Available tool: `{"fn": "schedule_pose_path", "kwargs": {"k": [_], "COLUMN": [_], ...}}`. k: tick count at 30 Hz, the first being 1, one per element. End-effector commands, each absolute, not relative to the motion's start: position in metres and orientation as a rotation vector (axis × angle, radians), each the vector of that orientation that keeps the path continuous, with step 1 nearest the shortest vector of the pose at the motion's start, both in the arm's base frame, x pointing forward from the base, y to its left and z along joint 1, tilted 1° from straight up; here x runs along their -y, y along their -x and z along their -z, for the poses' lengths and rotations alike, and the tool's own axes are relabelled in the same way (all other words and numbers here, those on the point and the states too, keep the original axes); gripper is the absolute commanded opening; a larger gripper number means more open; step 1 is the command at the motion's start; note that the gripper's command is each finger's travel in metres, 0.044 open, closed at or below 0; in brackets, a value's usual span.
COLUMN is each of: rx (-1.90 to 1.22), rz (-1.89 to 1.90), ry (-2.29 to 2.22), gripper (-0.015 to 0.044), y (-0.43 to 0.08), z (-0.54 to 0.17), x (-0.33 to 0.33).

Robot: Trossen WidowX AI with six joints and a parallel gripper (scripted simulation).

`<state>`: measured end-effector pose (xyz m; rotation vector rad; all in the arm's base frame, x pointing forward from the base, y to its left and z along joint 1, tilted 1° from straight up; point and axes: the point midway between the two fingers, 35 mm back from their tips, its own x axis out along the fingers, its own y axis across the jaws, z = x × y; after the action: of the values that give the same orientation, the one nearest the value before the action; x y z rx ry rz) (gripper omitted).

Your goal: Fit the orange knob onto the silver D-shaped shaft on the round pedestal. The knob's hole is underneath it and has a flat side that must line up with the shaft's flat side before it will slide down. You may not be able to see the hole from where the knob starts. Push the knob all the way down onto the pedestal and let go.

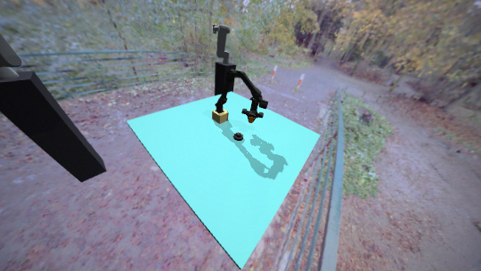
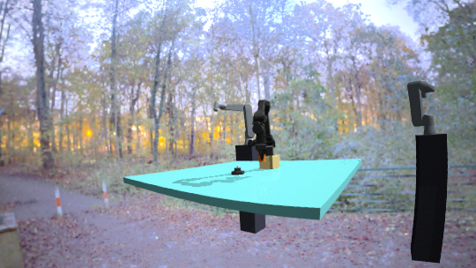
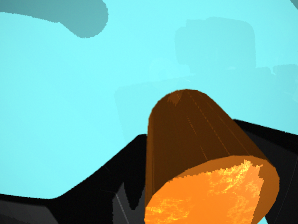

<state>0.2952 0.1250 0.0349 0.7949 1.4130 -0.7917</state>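
Note:
The orange knob [image 1: 251,119] [image 2: 262,158] [image 3: 187,135] is held off the table top, beyond the pedestal in the top view. My gripper [image 1: 252,117] [image 2: 263,153] is shut on it, with dark fingers on both sides of the knob in the wrist view. The knob's broad end faces the wrist camera; its hole is hidden. The dark round pedestal [image 1: 238,137] [image 2: 238,171] stands on the table, apart from the knob. The silver shaft [image 2: 238,166] is a tiny pale tip on top; its flat side is too small to make out. The wrist view does not show the pedestal.
A tan block [image 1: 220,117] [image 2: 270,162] sits on the cyan table top [image 1: 191,160] [image 2: 282,189] near the arm's base. Arm shadows lie across the table. Other grey arms on dark columns [image 1: 49,125] [image 2: 429,198] stand off the table.

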Motion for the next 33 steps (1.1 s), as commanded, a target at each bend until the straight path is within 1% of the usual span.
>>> {"fn": "schedule_pose_path", "kwargs": {"k": [1,16,20,33], "rx": [-1.406,-1.403,-1.403,-1.397], "rz": [0.789,0.813,0.813,0.832], "ry": [-0.807,-0.818,-0.818,-0.834], "gripper": [0.0,0.0,0.0,0.0], "y": [-0.297,-0.295,-0.296,-0.309], "z": [-0.049,-0.095,-0.094,-0.083], "x": [-0.126,-0.125,-0.123,-0.085]}}
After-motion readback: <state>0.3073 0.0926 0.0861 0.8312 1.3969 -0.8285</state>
